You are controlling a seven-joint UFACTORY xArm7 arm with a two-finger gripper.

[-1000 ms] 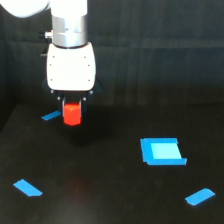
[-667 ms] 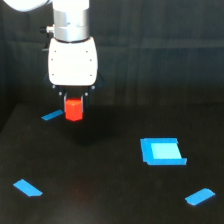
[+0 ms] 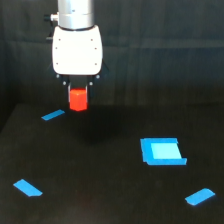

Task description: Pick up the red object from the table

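Note:
The red object (image 3: 78, 99) is a small bright red-orange block held between the dark fingers of my gripper (image 3: 78, 98) under the white arm head (image 3: 77, 47). The gripper is shut on it and holds it clear above the black table (image 3: 100, 190), at the exterior view's upper left. The fingers cover the block's sides; its front face shows.
A thin blue strip (image 3: 53, 115) lies on the table just below and left of the held block. A blue square patch (image 3: 161, 151) lies at the right. Blue flat pieces lie at the lower left (image 3: 28, 188) and lower right (image 3: 199, 196).
The gripper has risen with the red block in it, lifting it farther above the table. The blue pieces have not moved.

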